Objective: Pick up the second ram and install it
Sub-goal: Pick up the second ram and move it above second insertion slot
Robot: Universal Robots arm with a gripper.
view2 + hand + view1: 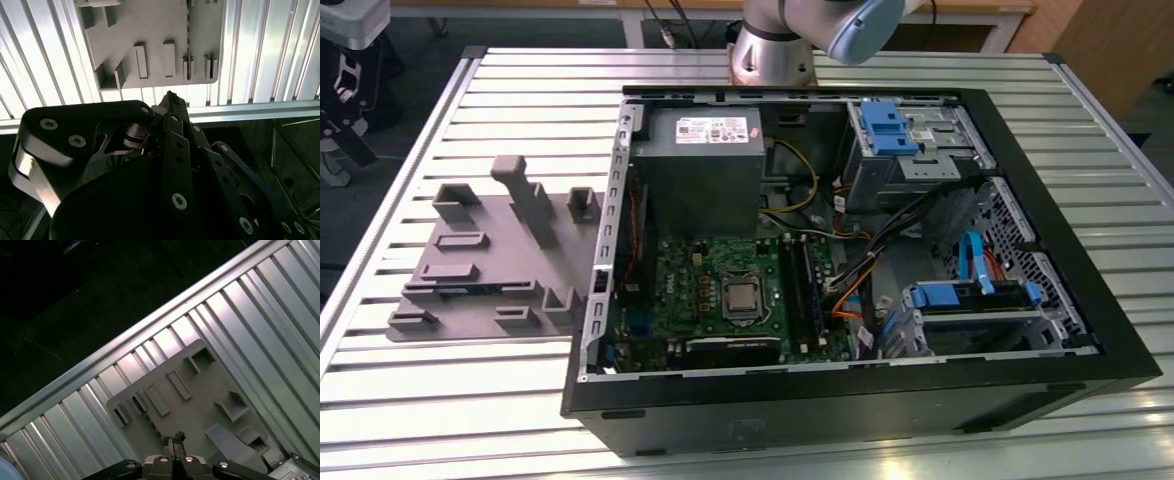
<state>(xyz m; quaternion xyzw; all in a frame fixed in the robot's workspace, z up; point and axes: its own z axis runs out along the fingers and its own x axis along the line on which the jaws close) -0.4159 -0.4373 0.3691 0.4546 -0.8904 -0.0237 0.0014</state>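
At the tool end, gripper [173, 437] fingertips are pinched together in both wrist views, nothing visible between them. Directly beneath it is one gray fixture plate [200, 405] with several raised blocks and slots, all looking bare; the tips hang over the plate's edge farthest from the case. Around the plate there are bare slats of the aluminium table [280, 330] on every side but the one by the case, where there is little free room. The table edge rail [150, 335] runs past the plate's far side, with dark floor beyond. On the other side of the tool is one black PC case [854, 400], lying open side up with its metal rim close to the plate. Inside it: one green motherboard [687, 275], one CPU socket [744, 297], one power supply [700, 165], two blue-tabbed drive cages [894, 130] and loose cables crowding the space between them. A bank of long dark memory slots [795, 285] sits just beside the socket. I cannot tell whether the second ram is seated there. One arm [774, 45] rises behind the case.
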